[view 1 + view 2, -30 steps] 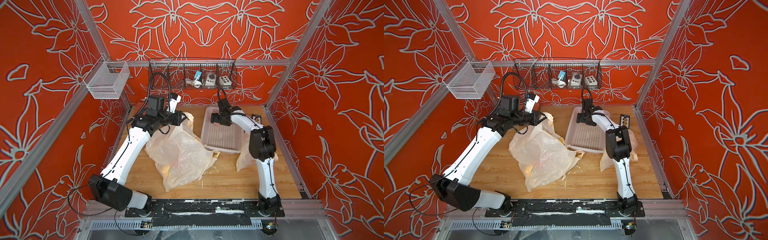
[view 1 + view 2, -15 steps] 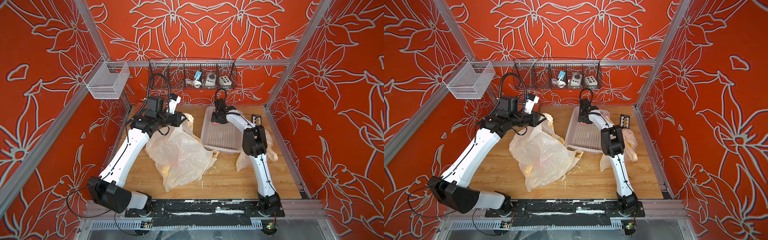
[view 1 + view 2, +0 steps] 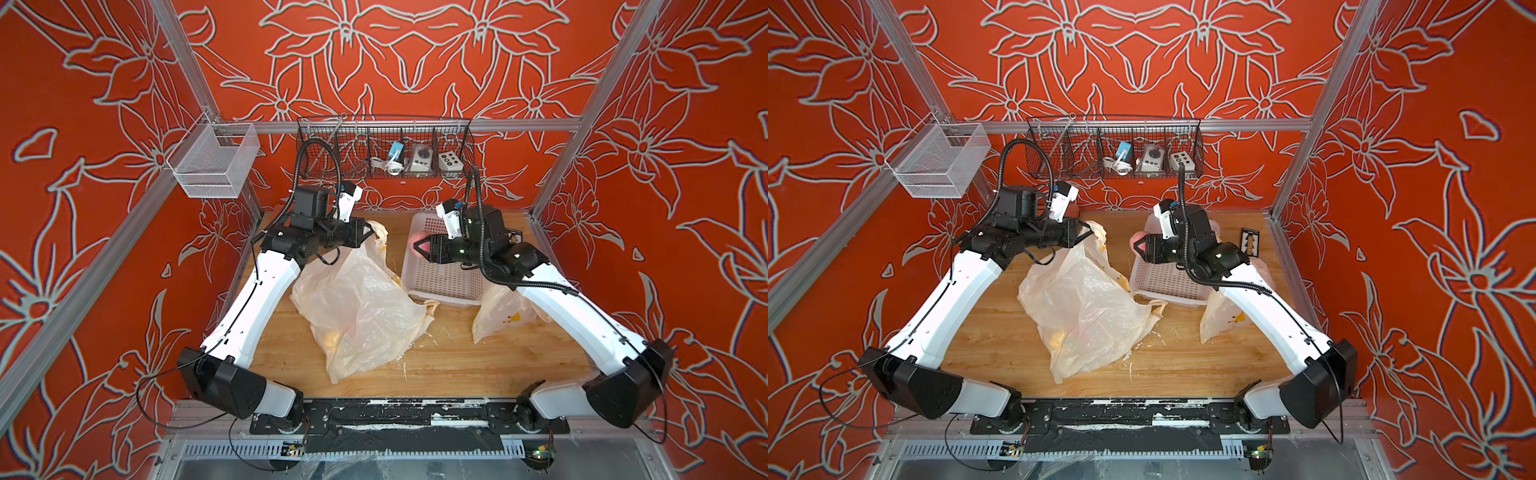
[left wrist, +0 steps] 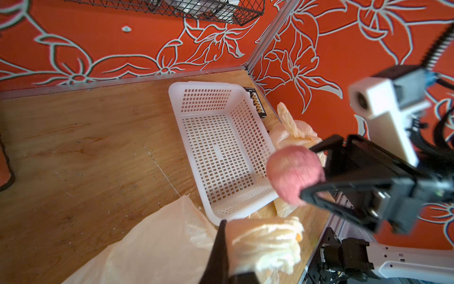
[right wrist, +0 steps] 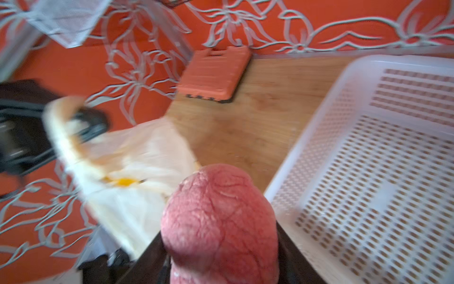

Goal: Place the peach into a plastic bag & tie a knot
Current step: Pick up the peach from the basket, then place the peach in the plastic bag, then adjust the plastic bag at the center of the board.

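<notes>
A pink peach (image 3: 417, 242) (image 3: 1137, 242) hangs between the fingers of my right gripper (image 3: 420, 248), which is shut on it above the white basket's (image 3: 440, 276) left rim. Seen from the right wrist, the peach (image 5: 218, 216) fills the space between the dark fingers (image 5: 291, 250). My left gripper (image 3: 368, 232) (image 3: 1087, 233) is shut on the bunched rim of the plastic bag (image 3: 357, 307) (image 3: 1084, 307) and holds it up off the table. In the left wrist view the bag rim (image 4: 265, 241) sits beside a dark finger (image 4: 218, 253), and the peach (image 4: 293, 172) hovers just beyond it.
A second bag (image 3: 498, 318) with something inside lies right of the basket, under the right arm. A small black card (image 3: 514, 237) lies at the far right. On the back wall hangs a black wire basket (image 3: 382, 149), and on the left side rail a mesh bin (image 3: 212, 162). An orange block (image 5: 213, 73) stands at the far table edge.
My right gripper has closed on the peach at the far end of the basket, lifted it and swung it left toward the bag; its elbow has moved out right. The left arm has held still.
</notes>
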`<state>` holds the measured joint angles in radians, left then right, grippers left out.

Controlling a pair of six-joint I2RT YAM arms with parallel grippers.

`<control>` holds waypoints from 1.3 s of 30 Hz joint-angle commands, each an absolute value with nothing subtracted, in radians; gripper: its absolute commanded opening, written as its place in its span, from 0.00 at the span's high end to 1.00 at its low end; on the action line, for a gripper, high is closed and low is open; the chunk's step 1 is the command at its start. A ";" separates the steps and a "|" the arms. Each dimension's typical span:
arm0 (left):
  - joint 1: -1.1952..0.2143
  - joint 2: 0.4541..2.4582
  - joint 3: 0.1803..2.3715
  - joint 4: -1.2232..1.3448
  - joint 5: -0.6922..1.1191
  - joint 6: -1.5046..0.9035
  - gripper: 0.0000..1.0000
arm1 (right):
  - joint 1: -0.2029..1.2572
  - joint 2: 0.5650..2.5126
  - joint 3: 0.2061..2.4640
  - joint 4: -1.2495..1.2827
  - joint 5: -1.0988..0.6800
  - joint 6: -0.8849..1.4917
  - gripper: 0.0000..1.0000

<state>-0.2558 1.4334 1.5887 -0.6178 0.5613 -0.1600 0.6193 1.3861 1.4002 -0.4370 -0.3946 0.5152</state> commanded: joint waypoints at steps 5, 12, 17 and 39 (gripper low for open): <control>-0.282 1.429 1.643 -0.631 0.617 -0.212 1.00 | 0.762 1.476 1.380 -0.385 -0.538 0.603 0.89; -0.291 1.419 1.654 -0.642 0.606 -0.224 1.00 | 0.845 1.564 1.404 -0.354 -0.520 0.690 0.94; -0.289 1.410 1.654 -0.645 0.557 -0.203 1.00 | 0.903 1.627 1.451 -0.439 -0.507 0.709 0.61; -0.189 1.260 1.485 -0.422 0.504 -0.345 1.00 | 0.759 1.306 1.500 -1.028 -0.109 0.881 0.03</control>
<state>-0.1894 1.2842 1.4986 -0.4870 0.4786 -0.3271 0.7567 1.2736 1.5425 -0.9619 -0.1535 0.7624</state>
